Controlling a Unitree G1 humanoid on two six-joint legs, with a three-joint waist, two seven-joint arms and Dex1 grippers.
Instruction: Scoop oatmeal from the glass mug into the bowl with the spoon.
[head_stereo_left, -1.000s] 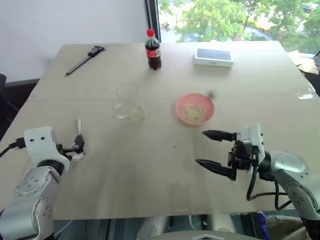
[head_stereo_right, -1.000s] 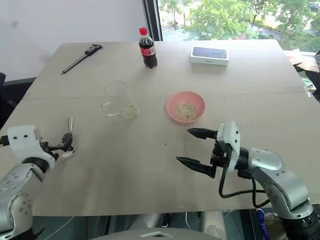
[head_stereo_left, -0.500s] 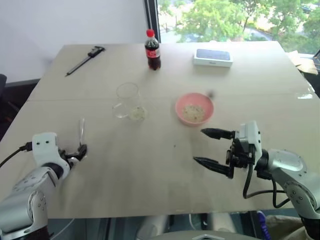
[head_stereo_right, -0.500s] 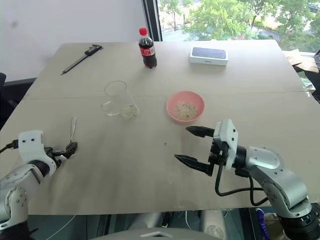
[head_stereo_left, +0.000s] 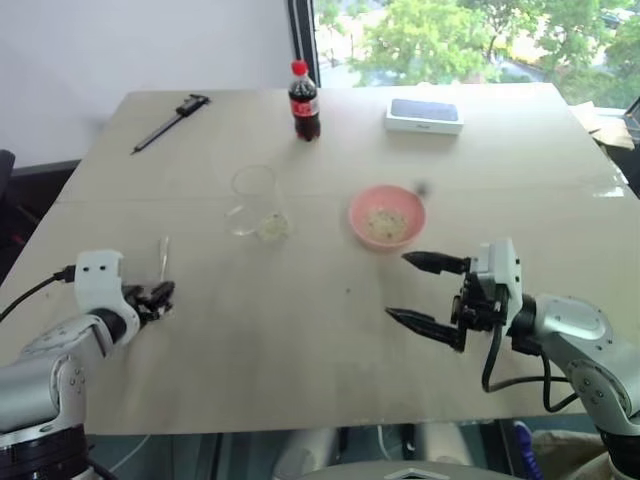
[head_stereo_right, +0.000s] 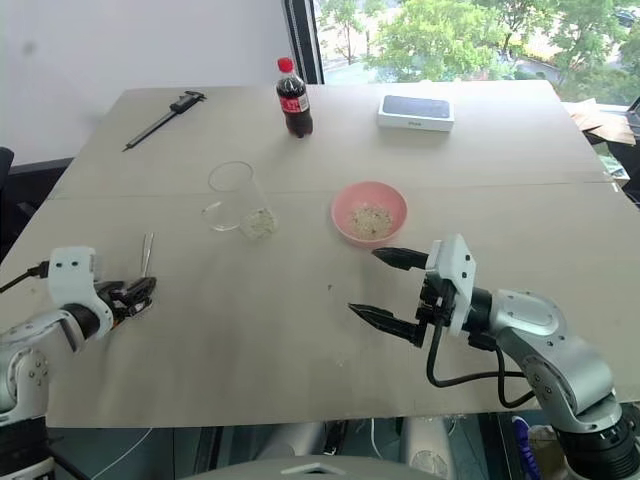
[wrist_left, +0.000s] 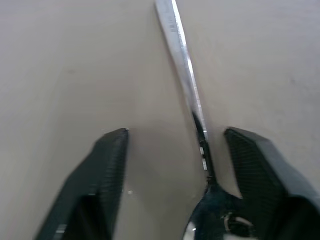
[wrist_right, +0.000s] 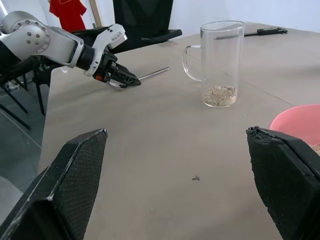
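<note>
Spoon (wrist_left: 186, 75) lies flat on the table (head_stereo_left: 330, 330), its small bowl between the fingers of the left gripper (wrist_left: 172, 150) and its handle running straight out ahead of the fingertips. In the left wrist view the two black fingers stand apart on either side; the handle passes just beside one finger (wrist_left: 260, 165), with a clear gap to the other. Whether that finger touches the spoon cannot be told; nothing is gripped or lifted.

Mug (head_stereo_right: 240, 200) stands upright well ahead of the left gripper and toward the table's middle, with a thin layer of oatmeal (wrist_right: 220, 95) at its bottom. Its handle faces the left gripper's side.

Bowl (head_stereo_right: 369, 212) sits just beyond the right gripper (head_stereo_right: 385, 285), holding some oatmeal. The right gripper hovers above the table with jaws spread wide, holding nothing, pointing toward the left arm.

Far past both grippers: a red-capped cola bottle (head_stereo_left: 304, 100) with a red label, writing too small to read; a white box (head_stereo_left: 425, 114) with a dark top; a dark caliper (head_stereo_left: 168, 120) nearest the left side.
</note>
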